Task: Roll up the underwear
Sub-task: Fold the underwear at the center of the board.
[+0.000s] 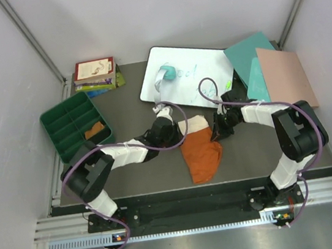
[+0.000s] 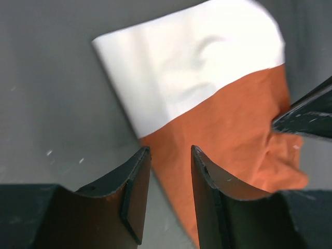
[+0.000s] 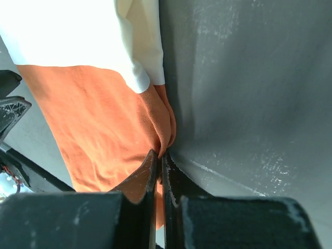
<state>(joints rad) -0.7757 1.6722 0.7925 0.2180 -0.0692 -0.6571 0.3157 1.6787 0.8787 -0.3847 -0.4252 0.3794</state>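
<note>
Your surroundings, evenly lit.
Pale walls (image 1: 168, 6) close round your dark grey counter (image 1: 141, 171), a metal rail (image 1: 196, 210) along its near edge.

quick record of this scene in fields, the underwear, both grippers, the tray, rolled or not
rust-orange underwear: unrolled, mid table, between the two grippers
waistband: cream, at the far end of the cloth
left gripper: open, above the cloth's left edge, not gripping
right gripper: shut, pinching the cloth's right edge
green tray: far left, orange-tan cloth in a compartment near its right corner
rolling: not yet started
</note>
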